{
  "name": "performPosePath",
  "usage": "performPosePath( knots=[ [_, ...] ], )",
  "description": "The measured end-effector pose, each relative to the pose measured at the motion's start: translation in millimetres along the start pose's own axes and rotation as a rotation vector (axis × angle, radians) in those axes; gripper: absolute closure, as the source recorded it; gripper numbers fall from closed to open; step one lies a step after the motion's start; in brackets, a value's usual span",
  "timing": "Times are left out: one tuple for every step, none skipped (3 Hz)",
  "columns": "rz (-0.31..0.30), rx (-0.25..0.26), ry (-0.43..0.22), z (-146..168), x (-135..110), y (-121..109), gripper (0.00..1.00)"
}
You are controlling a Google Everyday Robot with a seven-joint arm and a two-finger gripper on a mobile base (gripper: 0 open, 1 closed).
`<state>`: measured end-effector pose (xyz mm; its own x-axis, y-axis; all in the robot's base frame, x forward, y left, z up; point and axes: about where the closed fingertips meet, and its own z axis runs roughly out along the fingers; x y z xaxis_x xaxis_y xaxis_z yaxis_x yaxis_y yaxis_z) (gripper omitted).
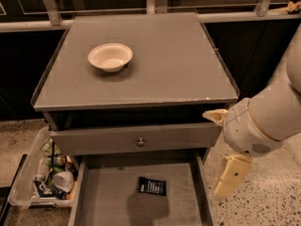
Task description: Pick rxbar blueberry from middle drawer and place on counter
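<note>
The rxbar blueberry is a small dark wrapper with white print. It lies flat on the grey floor of the open middle drawer, right of centre. The counter is the grey square top of the cabinet above. My gripper hangs at the end of the white arm, just outside the drawer's right wall. It is to the right of the bar, above it and apart from it. It holds nothing that I can see.
A white bowl stands on the counter's left half. A closed drawer front with a brass knob sits above the open drawer. A clear bin of trash stands on the floor to the left. Speckled floor lies to the right.
</note>
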<state>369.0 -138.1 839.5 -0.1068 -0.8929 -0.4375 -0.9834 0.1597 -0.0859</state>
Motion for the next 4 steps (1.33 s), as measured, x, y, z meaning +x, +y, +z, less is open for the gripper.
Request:
performPosePath(
  knots=[
    [-0.005,0.030,-0.002,23,4,-4,0.00],
    [-0.010,0.041,-0.040,84,21,-6,0.00],
    [-0.014,0.087,-0.121,131,34,-22,0.00],
    [0.027,0.087,-0.191,185,49,-38,0.00]
  ],
)
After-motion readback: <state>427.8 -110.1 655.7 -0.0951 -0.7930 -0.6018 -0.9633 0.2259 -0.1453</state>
